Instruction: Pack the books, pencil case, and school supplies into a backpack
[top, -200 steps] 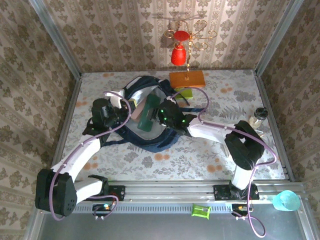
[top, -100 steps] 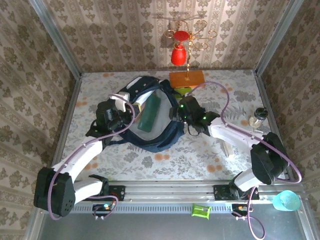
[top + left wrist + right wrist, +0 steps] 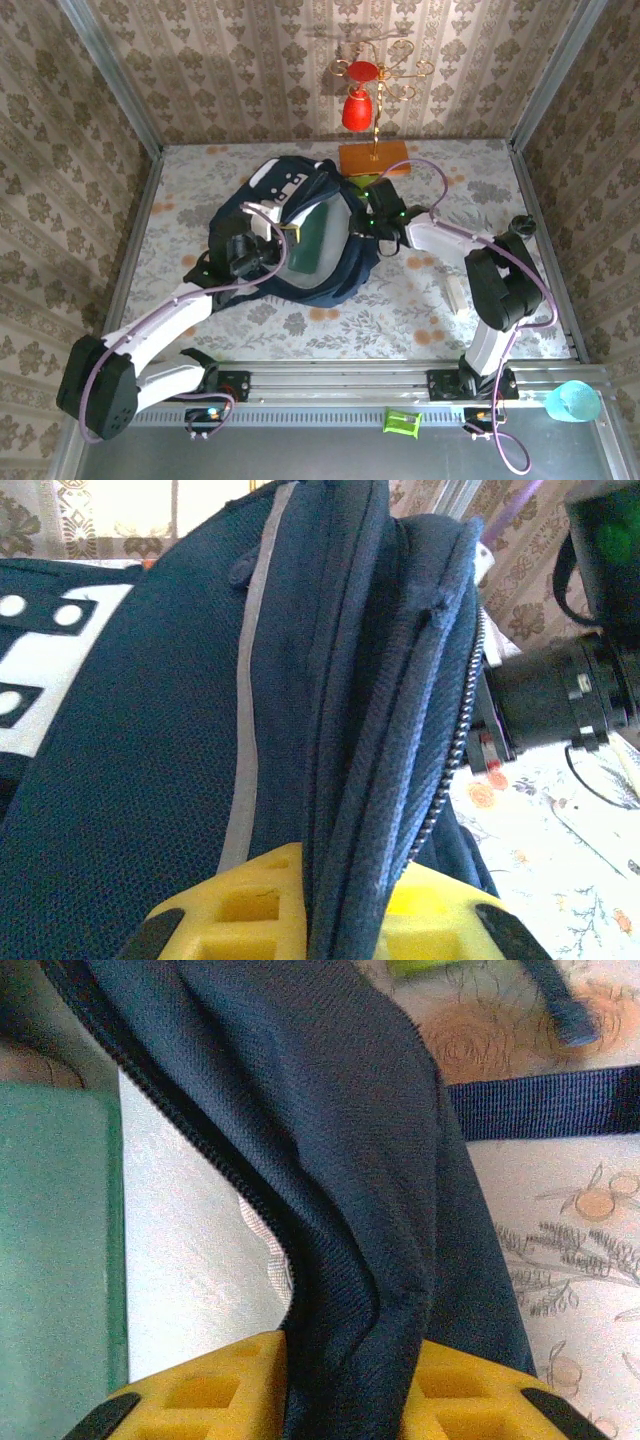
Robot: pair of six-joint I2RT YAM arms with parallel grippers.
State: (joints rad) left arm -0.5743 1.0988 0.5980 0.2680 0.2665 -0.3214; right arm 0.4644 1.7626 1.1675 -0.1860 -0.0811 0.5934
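Note:
The navy backpack (image 3: 335, 275) lies mid-table with its mouth open. A dark green flat book lies inside on the pale lining and shows in the right wrist view (image 3: 55, 1240). A light green piece (image 3: 366, 184) lies on the table behind the bag. My left gripper (image 3: 274, 242) is shut on the left rim, with folded fabric (image 3: 370, 780) pinched between its yellow fingers (image 3: 240, 905). My right gripper (image 3: 366, 216) is shut on the right rim, with fabric (image 3: 340, 1210) between its fingers (image 3: 215, 1385).
An orange slab (image 3: 375, 158) with a gold stem and red bell stands just behind the backpack. A small jar (image 3: 521, 222) and a white stick (image 3: 452, 296) lie at the right. Metal posts and patterned walls close in the table.
My right gripper came out of the bag's mouth, swung to the right rim and shut on the fabric. The left gripper kept its hold and pulled its rim rightward, shifting the backpack.

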